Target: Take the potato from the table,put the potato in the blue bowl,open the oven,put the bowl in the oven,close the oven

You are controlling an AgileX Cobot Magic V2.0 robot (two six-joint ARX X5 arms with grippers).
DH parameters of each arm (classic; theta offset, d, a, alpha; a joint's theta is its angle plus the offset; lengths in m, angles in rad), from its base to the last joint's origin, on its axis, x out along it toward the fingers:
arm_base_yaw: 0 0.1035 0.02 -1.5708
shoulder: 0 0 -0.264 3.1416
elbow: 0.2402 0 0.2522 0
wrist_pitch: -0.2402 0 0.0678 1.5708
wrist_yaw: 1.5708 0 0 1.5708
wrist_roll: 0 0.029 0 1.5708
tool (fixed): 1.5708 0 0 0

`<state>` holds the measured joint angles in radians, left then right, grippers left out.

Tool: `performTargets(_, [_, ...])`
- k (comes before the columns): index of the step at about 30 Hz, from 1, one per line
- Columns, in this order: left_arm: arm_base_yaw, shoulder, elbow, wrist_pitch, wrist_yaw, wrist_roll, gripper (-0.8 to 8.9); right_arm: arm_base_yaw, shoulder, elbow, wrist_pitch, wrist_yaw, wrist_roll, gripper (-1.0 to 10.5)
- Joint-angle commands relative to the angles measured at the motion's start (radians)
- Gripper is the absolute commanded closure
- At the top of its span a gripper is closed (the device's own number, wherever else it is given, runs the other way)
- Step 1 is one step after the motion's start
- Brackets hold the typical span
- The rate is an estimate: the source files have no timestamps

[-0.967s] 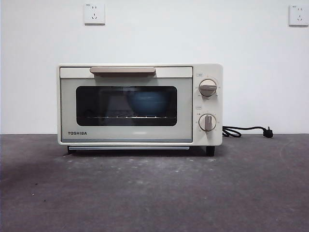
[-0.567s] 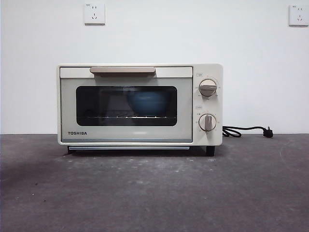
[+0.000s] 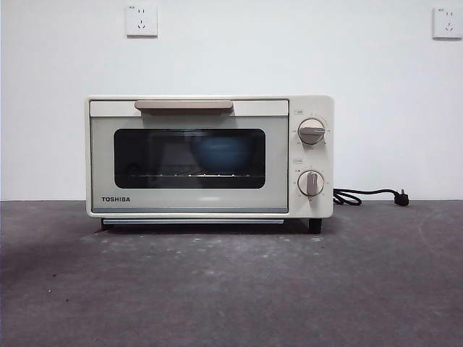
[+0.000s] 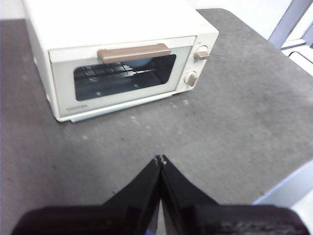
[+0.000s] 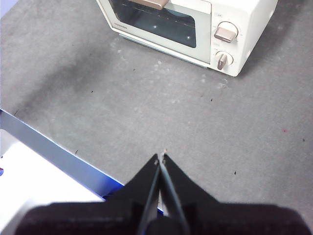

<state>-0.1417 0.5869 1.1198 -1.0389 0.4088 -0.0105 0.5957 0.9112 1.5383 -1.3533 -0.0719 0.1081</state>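
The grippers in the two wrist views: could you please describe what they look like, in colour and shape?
Both look alike. The left gripper has two matte black jaws that rise from a broad, dark, blurred base and taper to thin tips. The right gripper has the same black, wedge-shaped pair narrowing to a point. No cables, labels or markings show on either.

Bare table [image 3: 231, 289] ahead of both grippers, free to pass. Only obstacle: oven [image 3: 210, 156] farther ahead, door shut. Its cord [image 3: 365, 195] lies beside it.
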Motion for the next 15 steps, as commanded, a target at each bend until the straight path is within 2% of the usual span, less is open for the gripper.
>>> performTargets(1, [-0.004,0.0,-0.006,0.08,-0.029,0.094,8.18,0.002,-0.011,0.0,-0.014,0.0,0.006,9.5])
performTargets(5, [0.007,-0.035,-0.036,0.308,-0.077,0.229,8.18,0.002,-0.022,0.0,-0.014,0.0,0.006,9.5])
performTargets(8, [0.036,-0.1,-0.123,0.505,-0.081,0.293,8.18,0.002,-0.026,0.0,-0.014,0.0,0.006,9.5])
performTargets(15, [0.09,-0.284,-0.46,0.894,-0.21,0.303,8.17,0.002,-0.031,0.0,-0.014,0.0,0.006,9.5])
